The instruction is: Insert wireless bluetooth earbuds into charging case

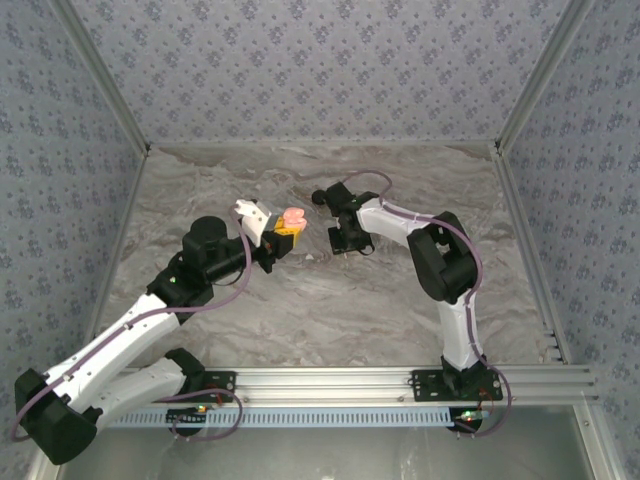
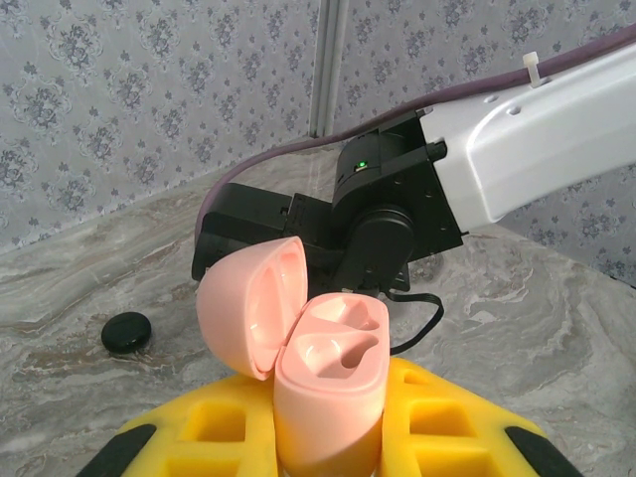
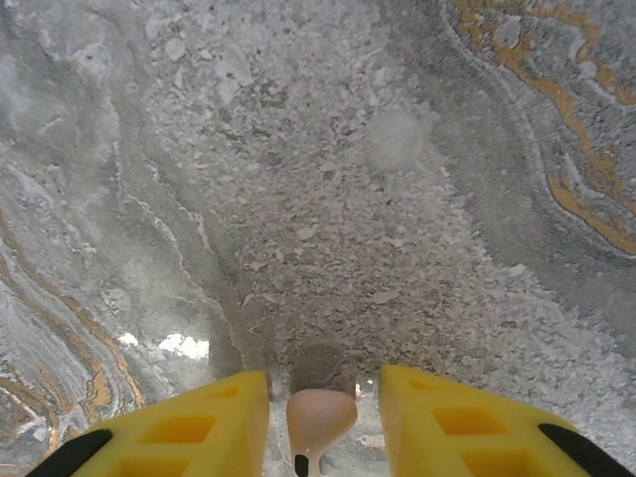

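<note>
My left gripper [image 2: 328, 407] is shut on a pink charging case [image 2: 330, 383], held upright off the table with its lid [image 2: 248, 303] swung open to the left. Both wells of the case are empty. From above, the case [image 1: 293, 216] sits at the tip of the left gripper [image 1: 283, 230], near table centre. My right gripper [image 3: 323, 386] points down at the marble, open, with a small pink earbud [image 3: 320, 415] lying on the table between its yellow fingers [image 3: 214, 422], a gap on each side. The right gripper [image 1: 346, 240] is just right of the case.
A black round puck [image 2: 126, 331] lies on the marble table [image 1: 330, 300] beyond the case, also seen from above as the puck [image 1: 318, 195] near the right wrist. The right arm [image 2: 537, 149] crosses close in front of the left gripper. Patterned walls enclose three sides.
</note>
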You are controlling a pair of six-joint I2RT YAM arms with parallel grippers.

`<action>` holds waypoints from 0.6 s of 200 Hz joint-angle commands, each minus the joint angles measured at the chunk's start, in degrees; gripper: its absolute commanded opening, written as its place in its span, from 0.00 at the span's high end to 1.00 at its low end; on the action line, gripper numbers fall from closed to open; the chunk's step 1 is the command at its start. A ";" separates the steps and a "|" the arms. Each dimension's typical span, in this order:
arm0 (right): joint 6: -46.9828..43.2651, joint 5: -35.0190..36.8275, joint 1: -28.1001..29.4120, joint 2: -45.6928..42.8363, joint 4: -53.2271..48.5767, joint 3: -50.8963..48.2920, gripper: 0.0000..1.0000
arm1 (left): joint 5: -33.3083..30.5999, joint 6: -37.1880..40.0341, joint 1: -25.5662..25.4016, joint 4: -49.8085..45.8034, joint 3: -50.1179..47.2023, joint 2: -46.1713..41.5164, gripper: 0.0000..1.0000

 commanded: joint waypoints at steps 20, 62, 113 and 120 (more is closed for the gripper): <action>1.32 0.75 0.41 1.49 -2.03 1.78 0.65 | 0.22 0.12 0.24 1.82 0.41 0.04 0.83; 1.31 0.74 0.67 1.93 -2.21 1.96 0.68 | 0.20 0.05 0.25 1.82 0.53 0.02 0.83; 1.25 0.66 0.94 1.85 -2.52 1.53 0.73 | 0.04 0.06 0.26 1.73 0.49 0.02 0.83; 1.32 0.65 0.89 1.85 -2.52 1.54 0.74 | 0.04 0.01 0.21 1.73 0.48 0.02 0.83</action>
